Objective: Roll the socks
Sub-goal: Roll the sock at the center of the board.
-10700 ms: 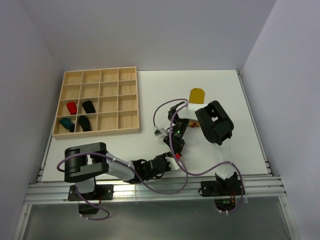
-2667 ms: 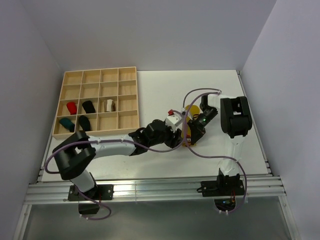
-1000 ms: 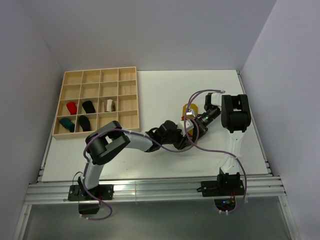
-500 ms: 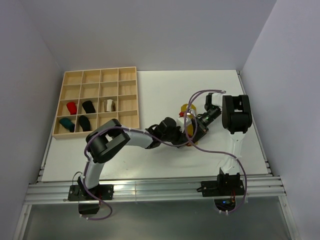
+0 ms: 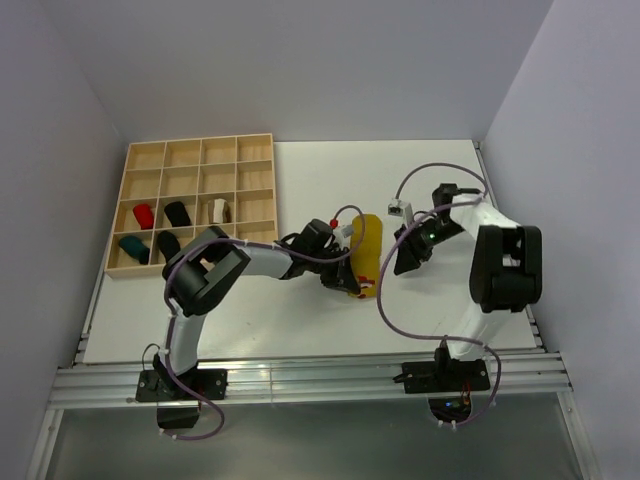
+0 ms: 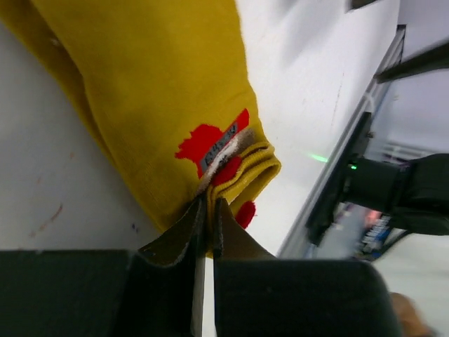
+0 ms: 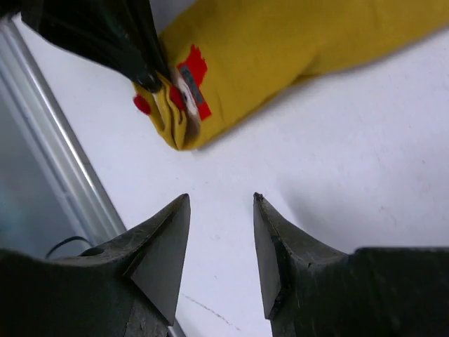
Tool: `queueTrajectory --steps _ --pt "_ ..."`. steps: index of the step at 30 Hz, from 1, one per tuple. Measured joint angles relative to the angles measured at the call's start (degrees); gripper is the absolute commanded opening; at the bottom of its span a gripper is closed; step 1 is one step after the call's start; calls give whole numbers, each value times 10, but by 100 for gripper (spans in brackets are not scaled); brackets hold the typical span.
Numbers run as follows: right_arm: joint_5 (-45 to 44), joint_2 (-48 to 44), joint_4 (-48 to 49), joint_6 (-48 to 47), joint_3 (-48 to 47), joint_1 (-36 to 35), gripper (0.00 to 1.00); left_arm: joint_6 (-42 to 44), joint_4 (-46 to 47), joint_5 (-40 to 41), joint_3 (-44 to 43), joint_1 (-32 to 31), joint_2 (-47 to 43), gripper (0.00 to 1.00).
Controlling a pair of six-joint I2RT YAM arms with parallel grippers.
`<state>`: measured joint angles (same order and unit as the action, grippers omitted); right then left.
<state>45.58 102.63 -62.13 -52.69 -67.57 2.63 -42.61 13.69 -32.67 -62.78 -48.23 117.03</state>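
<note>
The mustard yellow sock [image 5: 366, 250] lies as a flat strip on the white table, its cuff with red marks toward the near edge. My left gripper [image 5: 345, 279] is shut on that cuff; the left wrist view shows the fingertips [image 6: 208, 205] pinching the folded edge of the sock [image 6: 154, 91]. My right gripper [image 5: 402, 262] is open and empty, just right of the sock, apart from it. In the right wrist view [image 7: 221, 200] the sock [image 7: 280, 56] lies beyond the tips. The white and brown sock [image 5: 219, 210] sits in the tray.
The wooden compartment tray [image 5: 200, 138] stands at the back left. It holds a red roll [image 5: 143, 215], a black roll [image 5: 178, 212], a teal roll [image 5: 132, 247] and another black roll [image 5: 168, 246]. The metal rail [image 5: 300, 378] runs along the table's near edge.
The sock was bunched under both grippers; now it lies stretched out flat. My right gripper has drawn away to the right and stands open. My left gripper has closed on the cuff.
</note>
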Motion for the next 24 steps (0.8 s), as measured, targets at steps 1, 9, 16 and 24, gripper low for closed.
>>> queueTrajectory --steps 1,9,16,24 --pt "-3 -28 24 0 22 0 49 -18 -15 -12 -3 5 1 0" --pt "-50 -264 159 -1 178 -43 56 -107 -120 -90 -49 9 33 0" --pt "-96 -341 239 -6 263 -166 58 -139 -174 -125 -59 17 41 0" --pt "-147 -345 308 3 319 -268 56 -158 -189 -158 -67 28 57 1"
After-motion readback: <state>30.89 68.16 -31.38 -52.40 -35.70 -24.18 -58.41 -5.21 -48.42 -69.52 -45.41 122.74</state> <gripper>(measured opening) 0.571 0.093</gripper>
